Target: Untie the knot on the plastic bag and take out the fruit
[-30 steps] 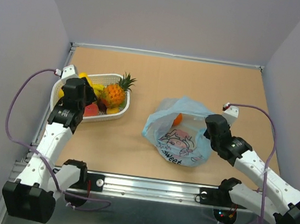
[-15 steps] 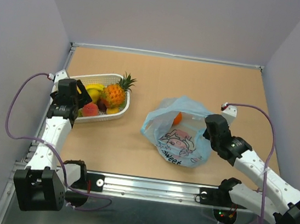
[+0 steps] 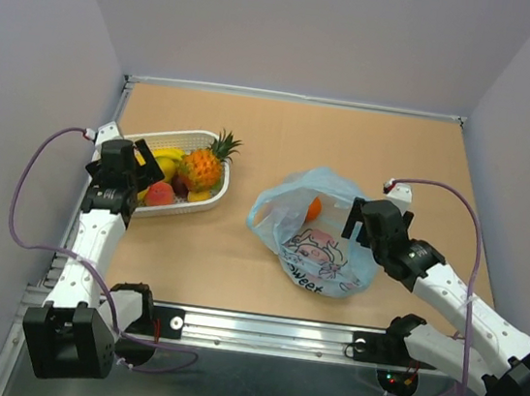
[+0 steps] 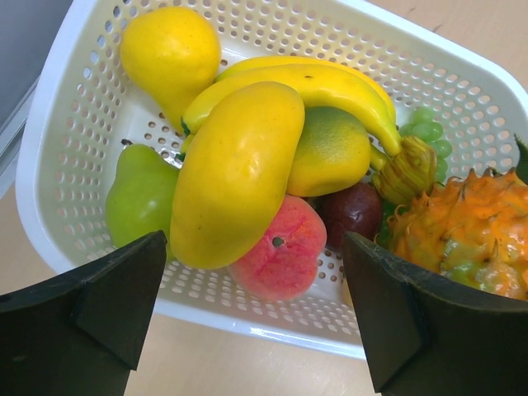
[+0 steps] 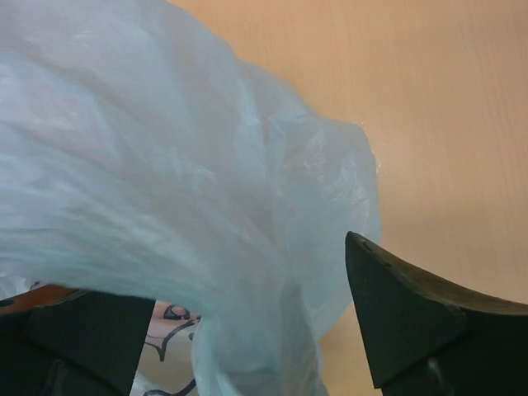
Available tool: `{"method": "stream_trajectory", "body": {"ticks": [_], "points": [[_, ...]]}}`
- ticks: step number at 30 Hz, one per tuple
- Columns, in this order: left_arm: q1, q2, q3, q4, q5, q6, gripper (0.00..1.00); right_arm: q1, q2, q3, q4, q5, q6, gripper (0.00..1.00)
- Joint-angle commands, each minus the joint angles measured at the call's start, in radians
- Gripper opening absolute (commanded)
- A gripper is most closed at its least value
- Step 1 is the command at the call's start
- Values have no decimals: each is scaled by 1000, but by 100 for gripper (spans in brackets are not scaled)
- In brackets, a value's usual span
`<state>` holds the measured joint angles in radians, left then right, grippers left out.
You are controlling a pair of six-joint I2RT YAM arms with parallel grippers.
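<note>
Your left end effector (image 4: 254, 241) hangs with its jaws spread wide and nothing between them, just above the near rim of the white basket (image 4: 247, 326). Below it lie the yellow mango (image 4: 235, 173) and the pink peach (image 4: 280, 252). The pineapple (image 3: 203, 164) stands at the basket's right end, so most of the fruit sits in there. Your right end effector (image 5: 247, 289) is also spread. Pale blue film of the plastic bag (image 3: 314, 234) bulges into the gap, but the jaws do not pinch it, so treat that arm as holding nothing. The bag lies in the middle of the worktop (image 3: 351, 141), well apart from the basket, with its printed side toward you and its mouth gaping on the far side. No tied knot shows, so you can take the untying as done. One orange (image 3: 313, 209) shows through the opening, and whether anything else is left inside you cannot tell from here. The step in hand looks like emptying the bag. Next you likely need the right arm to take a fresh pinch on the bag's edge and hold the mouth open. Then bring the left arm across from the basket to reach in for the orange. The film is thin and slack, so expect it to drag along with whatever you lift.
</note>
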<state>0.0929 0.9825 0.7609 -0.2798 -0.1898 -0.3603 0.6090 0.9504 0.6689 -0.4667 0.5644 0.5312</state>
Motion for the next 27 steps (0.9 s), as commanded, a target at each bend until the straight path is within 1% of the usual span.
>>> {"method": "stream_trajectory", "body": {"ticks": [1, 2, 3, 5, 6, 7, 9, 10, 12, 13, 15, 16, 19, 20, 24, 27], "points": [[-4, -67, -6, 40, 73, 44, 99, -5, -21, 112, 14, -72, -74, 99], [-13, -77, -5, 48, 96, 53, 99, -5, -25, 130, 11, -84, -86, 100], [-51, -93, 0, 53, 114, 60, 99, -5, -28, 138, 2, -93, -94, 100], [-90, -135, 12, 60, 162, 80, 99, -3, -33, 152, -9, -97, -111, 100], [-146, -146, 18, 70, 180, 89, 99, -5, -38, 162, -18, -97, -115, 100], [-229, -154, 40, 71, 185, 92, 99, -5, -38, 166, -21, -90, -120, 100], [-321, -151, 67, 67, 185, 81, 99, -5, -44, 169, -26, -84, -126, 100], [-429, -131, 95, 67, 185, 75, 99, -5, -45, 169, -26, -78, -129, 100], [-545, -98, 126, 68, 171, 77, 99, -5, -48, 167, -27, -72, -132, 100], [-647, -55, 155, 70, 144, 92, 99, -5, -56, 164, -27, -69, -134, 100], [-749, -9, 193, 86, 87, 104, 99, -5, -62, 161, -29, -73, -135, 100], [-827, 45, 207, 88, 10, 107, 99, -5, -68, 156, -29, -74, -135, 100], [-898, 132, 267, 97, -74, 127, 99, -5, -79, 144, -29, -86, -126, 100], [-927, 189, 279, 105, -83, 135, 99, -5, -82, 135, -29, -89, -125, 100], [-990, 329, 343, 132, -129, 179, 99, -5, -88, 112, -27, -98, -109, 100], [-1018, 416, 380, 146, -180, 192, 99, -5, -85, 100, -27, -101, -94, 100]]}}
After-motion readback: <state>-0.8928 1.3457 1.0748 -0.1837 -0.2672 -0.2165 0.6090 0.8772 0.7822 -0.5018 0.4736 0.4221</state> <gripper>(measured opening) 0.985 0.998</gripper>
